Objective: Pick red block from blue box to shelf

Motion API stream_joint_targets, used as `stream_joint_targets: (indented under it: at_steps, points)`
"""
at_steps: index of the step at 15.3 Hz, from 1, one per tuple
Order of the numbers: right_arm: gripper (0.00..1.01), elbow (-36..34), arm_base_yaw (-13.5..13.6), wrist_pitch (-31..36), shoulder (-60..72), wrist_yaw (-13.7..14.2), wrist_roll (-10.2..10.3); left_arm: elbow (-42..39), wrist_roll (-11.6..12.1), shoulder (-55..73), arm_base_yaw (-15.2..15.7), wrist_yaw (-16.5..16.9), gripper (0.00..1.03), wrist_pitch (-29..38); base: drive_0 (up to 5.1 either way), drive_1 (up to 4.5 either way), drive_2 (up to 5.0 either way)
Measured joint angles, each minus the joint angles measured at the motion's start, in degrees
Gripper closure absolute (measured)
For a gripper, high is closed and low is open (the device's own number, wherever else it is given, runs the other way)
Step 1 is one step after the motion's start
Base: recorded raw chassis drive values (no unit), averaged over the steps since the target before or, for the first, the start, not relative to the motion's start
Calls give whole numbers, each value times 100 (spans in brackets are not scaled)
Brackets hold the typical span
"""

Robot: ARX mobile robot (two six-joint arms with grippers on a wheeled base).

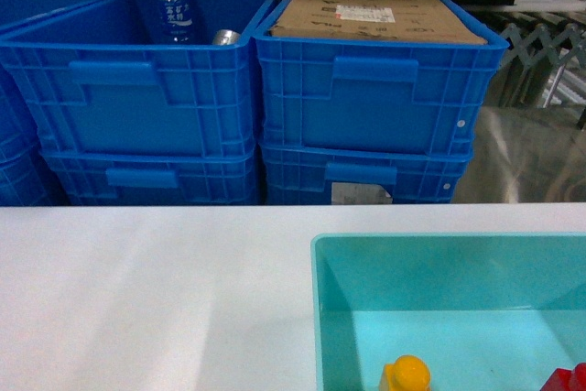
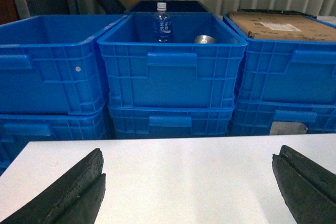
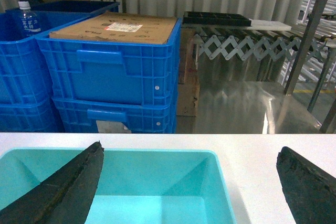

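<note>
Inside blue box point(image 1: 322, 318): red block point(image 1: 568, 380), yellow block point(image 1: 406, 375).

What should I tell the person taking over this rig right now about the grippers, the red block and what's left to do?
Left gripper: open, empty, above bare white table.
Right gripper: open, empty, above the blue box.
Red block: in the blue box at the lower right edge of the head view, beside a yellow block.
Shelf: steel posts visible to the right in the right wrist view.
Done: nothing yet; block not grasped.
Left: grasp the red block, lift it out, place it on the shelf.
</note>
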Motion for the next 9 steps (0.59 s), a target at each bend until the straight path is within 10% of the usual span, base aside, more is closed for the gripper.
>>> stream_joint_targets:
  at_steps: [9]
  points:
    - [3,0,0,0,0,0,0,0,0,0,0,0,5,0,0,0,0]
